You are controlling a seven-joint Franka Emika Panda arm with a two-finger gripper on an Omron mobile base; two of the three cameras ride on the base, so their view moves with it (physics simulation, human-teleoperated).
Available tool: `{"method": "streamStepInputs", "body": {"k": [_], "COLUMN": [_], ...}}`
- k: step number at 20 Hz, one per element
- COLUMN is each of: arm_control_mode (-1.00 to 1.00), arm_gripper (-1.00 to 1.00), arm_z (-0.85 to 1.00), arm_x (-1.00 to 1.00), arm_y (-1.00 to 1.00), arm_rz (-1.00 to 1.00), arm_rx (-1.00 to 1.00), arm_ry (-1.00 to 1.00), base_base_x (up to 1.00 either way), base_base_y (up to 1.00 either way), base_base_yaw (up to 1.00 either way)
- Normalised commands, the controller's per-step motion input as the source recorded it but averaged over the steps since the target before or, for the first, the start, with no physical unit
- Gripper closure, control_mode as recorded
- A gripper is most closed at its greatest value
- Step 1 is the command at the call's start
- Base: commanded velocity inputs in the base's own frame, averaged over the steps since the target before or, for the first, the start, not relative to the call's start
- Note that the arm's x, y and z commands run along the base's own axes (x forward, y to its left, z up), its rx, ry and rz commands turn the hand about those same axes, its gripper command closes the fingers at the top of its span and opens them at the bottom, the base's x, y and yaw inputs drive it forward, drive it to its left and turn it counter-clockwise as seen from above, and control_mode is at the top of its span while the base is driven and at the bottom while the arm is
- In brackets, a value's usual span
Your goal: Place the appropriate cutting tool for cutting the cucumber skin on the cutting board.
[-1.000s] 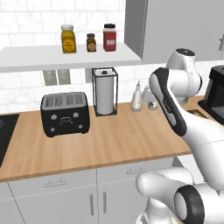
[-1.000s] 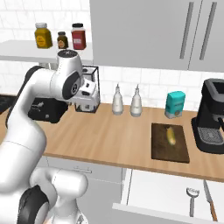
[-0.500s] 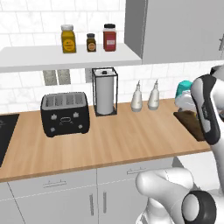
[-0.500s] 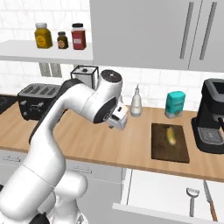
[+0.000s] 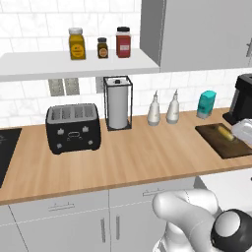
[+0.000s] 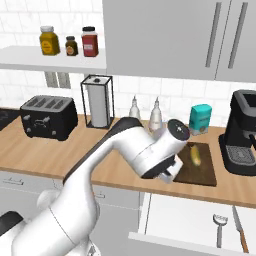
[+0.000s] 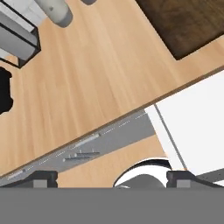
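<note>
A black toaster (image 5: 73,127) stands beside the paper-towel holder (image 5: 118,103) on the wooden counter (image 5: 128,157).

Arm (image 6: 135,150) bent forward, jaws spread wide.

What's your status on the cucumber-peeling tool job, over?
Gripper open, empty, above the counter edge. Cucumber lies on cutting board. Peeler and knife in open drawer, untouched. Path clear.

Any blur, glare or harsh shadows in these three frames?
Left base view: even, flat lighting, soft shadow under the toaster. Right base view: the cucumber on the cutting board is slightly soft, the arm crisp. Hand view: countertop grain soft, no glare.
</note>
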Motion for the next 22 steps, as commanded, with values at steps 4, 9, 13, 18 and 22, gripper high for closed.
{"method": "streamStepInputs", "body": {"k": [4, 9, 13, 18, 22], "arm_control_mode": [-1.0, -1.0, -1.0, -1.0, -1.0], "arm_gripper": [-1.0, -1.0, -1.0, -1.0, -1.0], "arm_z": [0.0, -0.06, -0.16, -0.68, -0.55], "arm_x": [-0.86, -0.59, -0.42, -0.23, -0.02], "arm_y": [-0.88, -0.8, -0.76, -0.63, -0.53], "arm_rz": [0.0, 0.0, 0.0, 0.0, 0.02], "arm_rx": [0.11, 0.01, 0.0, 0.0, 0.0], "arm_ry": [0.08, 0.31, 0.34, 0.05, 0.0], "base_base_x": [0.0, 0.0, 0.0, 0.0, 0.0], "base_base_y": [0.0, 0.0, 0.0, 0.0, 0.0], "base_base_yaw": [0.0, 0.0, 0.0, 0.0, 0.0]}}
